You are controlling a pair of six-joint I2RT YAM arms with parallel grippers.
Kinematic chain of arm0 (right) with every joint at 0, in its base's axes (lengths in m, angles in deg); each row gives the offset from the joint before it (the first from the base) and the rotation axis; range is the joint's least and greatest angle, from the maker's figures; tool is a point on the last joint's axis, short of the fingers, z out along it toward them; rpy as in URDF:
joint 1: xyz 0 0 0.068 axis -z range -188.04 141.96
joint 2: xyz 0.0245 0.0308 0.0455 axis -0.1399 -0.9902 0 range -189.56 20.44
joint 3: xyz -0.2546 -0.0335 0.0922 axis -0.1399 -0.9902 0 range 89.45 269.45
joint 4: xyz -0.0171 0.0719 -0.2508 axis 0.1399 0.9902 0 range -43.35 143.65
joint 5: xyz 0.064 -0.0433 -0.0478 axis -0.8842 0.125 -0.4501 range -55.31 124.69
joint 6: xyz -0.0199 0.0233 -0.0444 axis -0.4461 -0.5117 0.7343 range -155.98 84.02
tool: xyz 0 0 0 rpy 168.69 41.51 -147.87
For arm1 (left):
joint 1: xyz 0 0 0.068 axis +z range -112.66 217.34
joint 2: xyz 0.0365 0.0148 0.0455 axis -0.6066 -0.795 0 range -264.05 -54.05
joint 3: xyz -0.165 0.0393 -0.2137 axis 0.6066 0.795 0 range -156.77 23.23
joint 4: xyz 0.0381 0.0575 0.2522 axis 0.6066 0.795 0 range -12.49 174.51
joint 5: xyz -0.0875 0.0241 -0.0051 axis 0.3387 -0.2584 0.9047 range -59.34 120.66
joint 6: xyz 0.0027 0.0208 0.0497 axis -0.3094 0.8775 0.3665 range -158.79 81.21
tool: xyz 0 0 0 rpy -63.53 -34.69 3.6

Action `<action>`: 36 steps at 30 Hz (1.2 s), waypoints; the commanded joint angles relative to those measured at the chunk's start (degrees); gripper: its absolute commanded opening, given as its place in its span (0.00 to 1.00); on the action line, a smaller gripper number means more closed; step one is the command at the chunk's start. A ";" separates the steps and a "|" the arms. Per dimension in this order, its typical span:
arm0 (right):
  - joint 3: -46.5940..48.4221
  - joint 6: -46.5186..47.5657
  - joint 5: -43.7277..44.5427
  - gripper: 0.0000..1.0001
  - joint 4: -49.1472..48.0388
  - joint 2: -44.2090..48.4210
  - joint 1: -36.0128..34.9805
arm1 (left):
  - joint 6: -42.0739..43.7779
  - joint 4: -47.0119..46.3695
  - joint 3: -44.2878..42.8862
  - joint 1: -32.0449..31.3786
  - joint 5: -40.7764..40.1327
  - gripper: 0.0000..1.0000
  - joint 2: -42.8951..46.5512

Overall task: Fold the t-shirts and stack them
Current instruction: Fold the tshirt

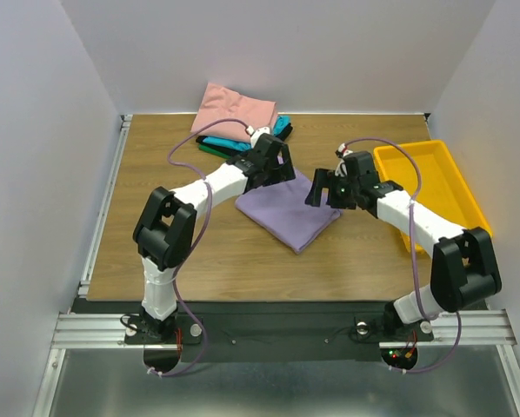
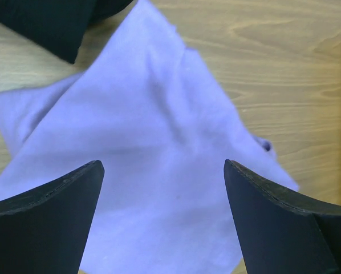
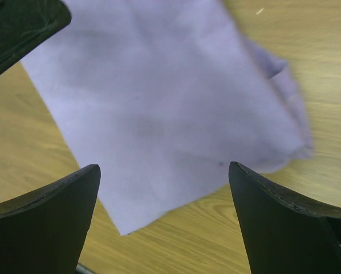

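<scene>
Workspace condition: the light purple t-shirt (image 1: 288,211) lies folded into a rough square, flat at the middle of the wooden table (image 1: 147,182). One corner points toward the near edge.

Left gripper (image 1: 280,172): positioned over the shirt's far-left corner. In the left wrist view its fingers stand wide apart, with nothing between them and only purple cloth below.

Right gripper (image 1: 320,193): positioned at the shirt's right corner. In the right wrist view its fingers are likewise spread and hold nothing. The cloth's near edge and bare wood show beneath. The two grippers face each other across the shirt, close together but apart.

Surroundings: a stack of folded shirts (image 1: 243,130) sits at the table's far edge, behind the left gripper. A salmon-pink shirt (image 1: 236,111) lies on top and a teal shirt (image 1: 283,127) shows beneath. The darker layers under these are black and green. The left arm (image 1: 215,181) covers part of the stack's near edge. A yellow tray (image 1: 465,201) lies along the right side, just beyond the right arm and apart from the purple shirt.
</scene>
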 commanded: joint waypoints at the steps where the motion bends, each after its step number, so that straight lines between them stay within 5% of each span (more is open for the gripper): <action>1: -2.17 -3.17 -9.50 1.00 -7.84 -3.17 -0.38 | 2.05 -1.09 4.32 0.56 -0.12 0.98 0.72; 10: -2.61 -1.34 -7.65 1.00 -8.11 -11.34 -0.47 | -0.14 -5.04 16.53 0.65 5.24 0.98 0.45; 15: -2.17 1.47 -7.38 1.00 -8.02 -13.46 -0.38 | -4.53 -8.21 28.57 -0.49 7.53 0.98 7.47; 22: -1.29 11.56 -15.19 1.00 -6.36 -13.46 -0.56 | -12.61 -15.76 46.42 -9.79 13.14 0.98 18.38; 28: -2.96 13.70 -11.70 1.00 -4.42 -8.73 -0.99 | -16.05 -13.50 47.85 -13.59 9.21 0.98 25.23; 36: -7.00 10.27 -8.18 1.00 -2.31 9.01 -1.08 | -12.45 -5.50 44.24 -13.59 -2.65 0.98 40.43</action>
